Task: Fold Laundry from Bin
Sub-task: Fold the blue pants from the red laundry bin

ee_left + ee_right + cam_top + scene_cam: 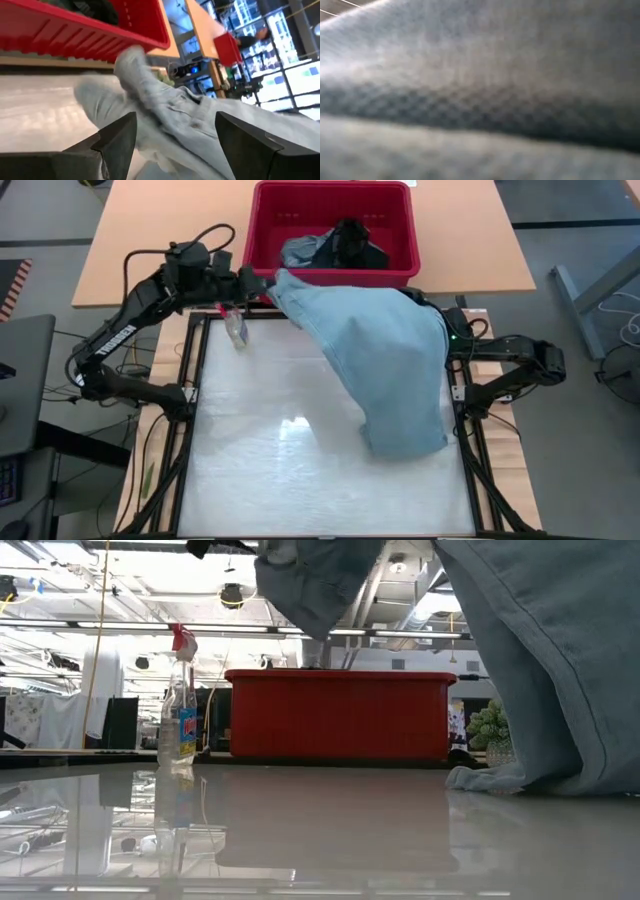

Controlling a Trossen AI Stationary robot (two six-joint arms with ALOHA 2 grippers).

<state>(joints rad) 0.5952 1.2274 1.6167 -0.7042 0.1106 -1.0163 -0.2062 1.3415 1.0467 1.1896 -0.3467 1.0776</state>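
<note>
- High view: the light blue garment (385, 360) is draped from beside the bin (332, 268) onto the table (270, 470), its far corner just ahead of the spread left gripper (262, 283).
- That corner should be taken squarely before pulling flat.
- Right gripper, buried under cloth, is pressed together; what it pinches cannot be told.

High view looks straight down on table (300, 470). Low view sits at table top, faces red bin (340, 715). Both show bin. Right wrist view pressed against cloth (480, 90).
</note>
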